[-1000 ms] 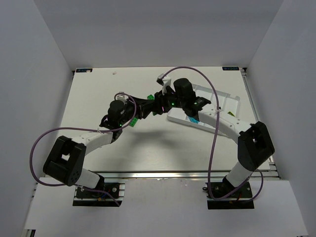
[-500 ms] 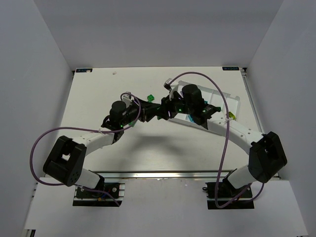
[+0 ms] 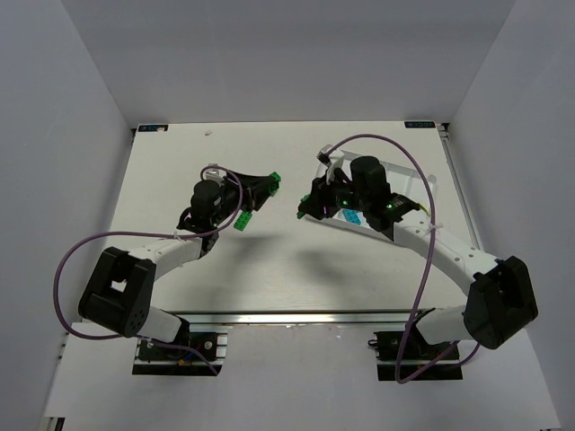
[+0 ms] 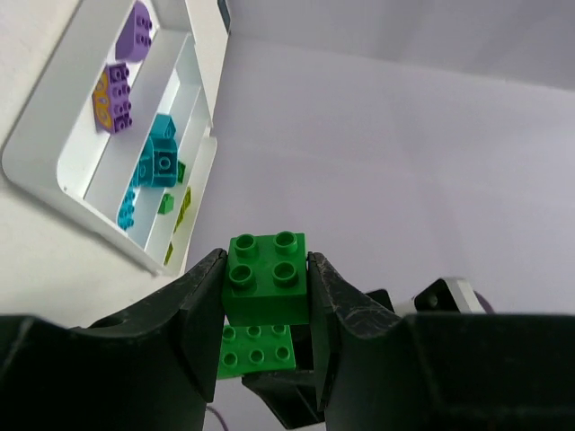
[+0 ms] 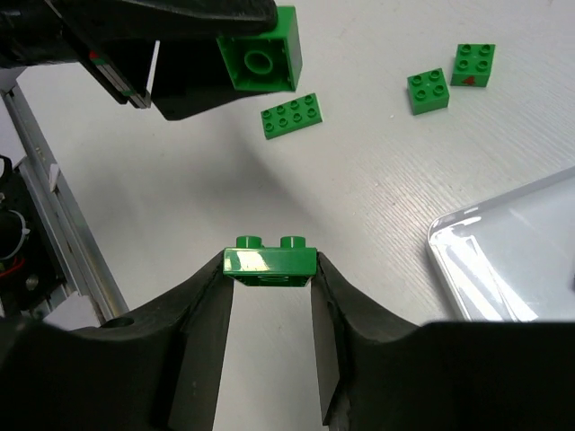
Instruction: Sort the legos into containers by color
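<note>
My left gripper [image 3: 272,180] is shut on a green 2x2 lego [image 4: 267,283] and holds it above the table; this lego also shows in the right wrist view [image 5: 260,58]. My right gripper [image 3: 304,213] is shut on a longer green lego [image 5: 269,260], held above bare table just left of the white tray [image 3: 415,184]. The two grippers are apart. In the left wrist view the tray's compartments [image 4: 81,193] hold purple legos [image 4: 117,94], teal legos [image 4: 157,162] and small green and yellow-green legos [image 4: 172,205].
A flat green 2x4 lego [image 5: 292,115] lies on the table under the left gripper. Two green 2x2 legos [image 5: 428,91] [image 5: 473,65] lie beyond it. Green legos [image 3: 243,221] show beside the left arm. White walls ring the table.
The two grippers were close together at the table's middle and have drawn apart. The left one hardly moved with its green lego, the right one went right toward the tray.
</note>
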Tool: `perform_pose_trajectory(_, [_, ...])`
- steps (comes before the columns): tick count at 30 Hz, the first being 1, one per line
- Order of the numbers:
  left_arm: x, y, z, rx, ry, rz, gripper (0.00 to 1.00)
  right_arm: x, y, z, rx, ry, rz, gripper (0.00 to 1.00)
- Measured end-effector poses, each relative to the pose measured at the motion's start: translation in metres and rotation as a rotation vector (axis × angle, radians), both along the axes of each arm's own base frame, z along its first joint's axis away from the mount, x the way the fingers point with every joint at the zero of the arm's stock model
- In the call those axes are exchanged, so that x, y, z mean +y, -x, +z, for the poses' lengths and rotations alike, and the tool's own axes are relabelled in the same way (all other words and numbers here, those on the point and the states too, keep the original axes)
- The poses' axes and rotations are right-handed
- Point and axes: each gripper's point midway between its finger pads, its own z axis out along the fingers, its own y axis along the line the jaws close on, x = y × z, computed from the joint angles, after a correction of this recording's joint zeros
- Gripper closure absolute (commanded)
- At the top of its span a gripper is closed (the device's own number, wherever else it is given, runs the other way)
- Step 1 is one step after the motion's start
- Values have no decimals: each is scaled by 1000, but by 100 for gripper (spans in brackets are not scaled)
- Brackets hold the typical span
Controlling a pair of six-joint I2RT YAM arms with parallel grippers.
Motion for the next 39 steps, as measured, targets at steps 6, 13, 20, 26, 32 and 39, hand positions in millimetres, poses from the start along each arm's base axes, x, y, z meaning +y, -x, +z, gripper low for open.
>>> perform_pose_trajectory(6, [7, -7, -1, -2, -4, 44, 97, -8, -1, 3, 4, 2, -20, 90])
perform_pose_trajectory(13, [7, -5, -10, 1, -50, 36, 97, -69, -33, -7, 15, 54, -167, 97])
perform_pose_trajectory(20, [5, 0, -20, -5, -112, 1, 97, -181, -61, -41, 16, 188, -412, 97])
perform_pose_trajectory(26, [-16, 3, -18, -53, -181, -97, 96, -237, -84, -75, 50, 309, -513, 94])
perform_pose_trajectory(32, [-59, 17, -22, -110, -309, -247, 96, -270, -133, -112, 122, 385, -559, 78])
perform_pose_trajectory(39, [-87, 40, -38, -141, -401, -366, 94, -284, -188, -106, 69, 403, -568, 39])
